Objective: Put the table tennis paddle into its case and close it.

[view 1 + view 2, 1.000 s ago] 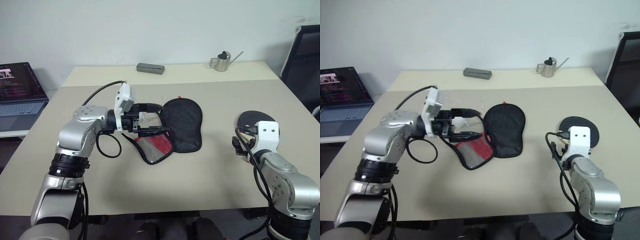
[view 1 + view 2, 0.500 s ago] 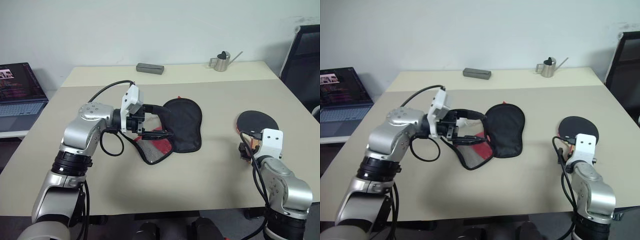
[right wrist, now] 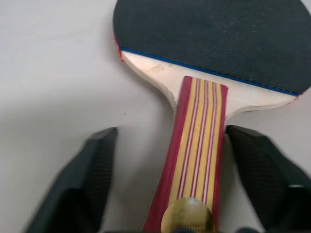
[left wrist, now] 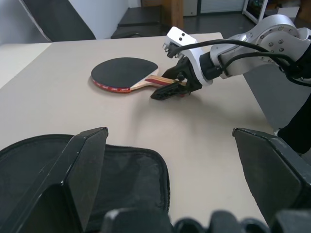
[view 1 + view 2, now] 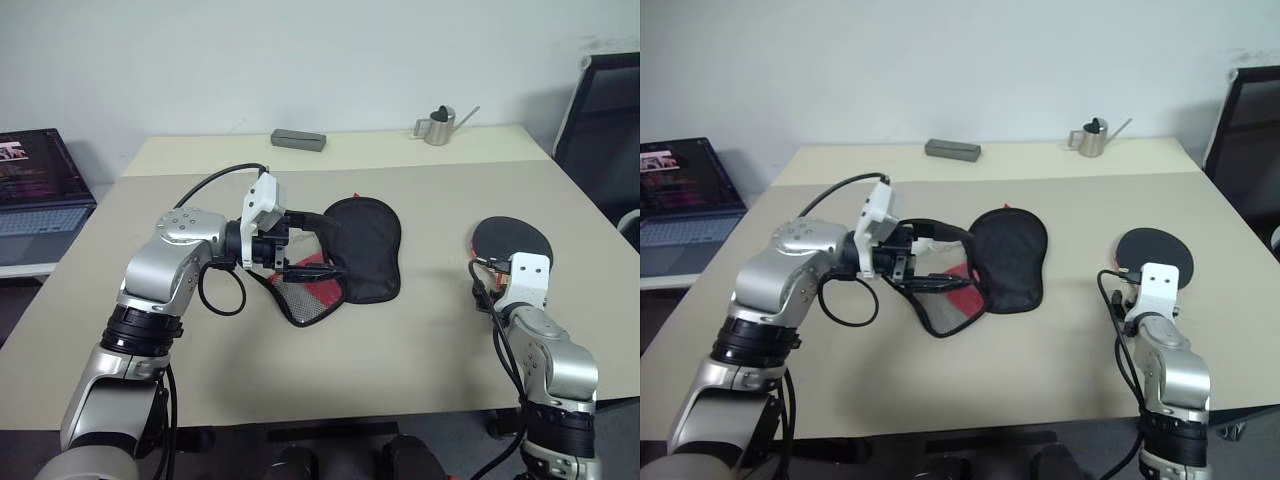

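Observation:
The table tennis paddle (image 5: 512,240) lies flat at the table's right, black blade away from me, striped handle (image 3: 197,145) pointing at my right gripper (image 3: 170,133). That gripper is open and low on the table, one finger on each side of the handle; a gap shows on one side, and the other finger is close against it. The case (image 5: 362,248) lies unzipped mid-table, black flap folded to the right, red and mesh half (image 5: 308,295) nearer me. My left gripper (image 5: 325,245) is wide open at the case's mouth, fingers (image 4: 85,165) over the zip edge.
A grey box (image 5: 299,138) and a small metal watering can (image 5: 436,127) stand at the far edge of the table (image 5: 420,350). A laptop (image 5: 35,195) sits on a lower surface to the left. A black chair (image 5: 600,110) stands at the right.
My right gripper has come down and forward onto the paddle's handle, and its fingers have narrowed around it. The left gripper stays open at the case.

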Robot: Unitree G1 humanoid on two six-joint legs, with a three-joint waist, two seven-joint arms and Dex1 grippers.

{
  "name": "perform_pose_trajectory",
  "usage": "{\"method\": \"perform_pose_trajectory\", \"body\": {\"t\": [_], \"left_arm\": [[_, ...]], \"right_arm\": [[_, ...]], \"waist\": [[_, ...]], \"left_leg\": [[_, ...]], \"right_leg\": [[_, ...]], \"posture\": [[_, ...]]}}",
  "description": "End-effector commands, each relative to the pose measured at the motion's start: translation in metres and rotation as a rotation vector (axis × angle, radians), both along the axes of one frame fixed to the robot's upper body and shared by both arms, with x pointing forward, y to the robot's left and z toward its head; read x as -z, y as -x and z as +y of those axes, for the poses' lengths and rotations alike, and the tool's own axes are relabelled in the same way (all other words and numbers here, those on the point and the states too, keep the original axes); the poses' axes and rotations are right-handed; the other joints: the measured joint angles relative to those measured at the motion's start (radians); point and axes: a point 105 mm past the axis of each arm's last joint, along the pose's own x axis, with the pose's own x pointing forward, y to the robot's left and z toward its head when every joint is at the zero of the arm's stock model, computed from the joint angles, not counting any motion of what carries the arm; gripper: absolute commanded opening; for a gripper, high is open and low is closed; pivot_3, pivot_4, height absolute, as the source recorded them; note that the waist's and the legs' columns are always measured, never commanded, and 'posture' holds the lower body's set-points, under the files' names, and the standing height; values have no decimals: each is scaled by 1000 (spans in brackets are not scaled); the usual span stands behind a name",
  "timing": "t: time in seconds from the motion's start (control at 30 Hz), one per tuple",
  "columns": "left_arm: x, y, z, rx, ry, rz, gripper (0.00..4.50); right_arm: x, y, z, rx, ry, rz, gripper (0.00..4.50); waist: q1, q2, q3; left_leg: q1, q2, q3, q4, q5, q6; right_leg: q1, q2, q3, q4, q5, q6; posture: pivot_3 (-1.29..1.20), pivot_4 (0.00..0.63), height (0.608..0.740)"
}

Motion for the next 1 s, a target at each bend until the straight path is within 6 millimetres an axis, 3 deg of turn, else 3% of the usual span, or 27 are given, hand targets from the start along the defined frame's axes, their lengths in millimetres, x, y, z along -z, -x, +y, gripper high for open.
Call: {"method": "perform_pose_trajectory", "body": {"t": [0.03,0.17,0.43,0.77,1.0], "left_arm": [[-13,4,4,-8,14,-55,4500],[-13,5,5,-15,12,-58,4500],[-16,1,13,-64,23,-68,4500],[-29,-19,60,-274,53,-113,4500],[-24,-21,85,-376,64,-98,4500]], "right_arm": [[5,3,-9,39,24,22,2351],[3,1,-7,33,27,15,1274],[-8,-6,-7,39,26,-38,1276],[-50,-16,15,-66,60,-176,1276],[-78,-22,37,-158,57,-250,1276]], "waist": [[2,0,0],[4,-1,0],[5,-1,0],[-3,-1,1],[-4,-1,2]], "left_leg": [[0,0,0,0,0,0],[0,3,0,0,0,0],[0,4,1,0,0,0],[-1,10,6,-1,0,0],[-1,11,7,-1,0,0]], "right_leg": [[0,0,0,0,0,0],[0,0,0,-1,1,-2],[0,1,0,-1,2,-2],[-2,5,2,-1,2,-3],[-3,5,3,-2,2,-3]], "posture": [[0,150,740],[0,150,740],[0,150,740],[0,150,740],[0,150,740]]}}
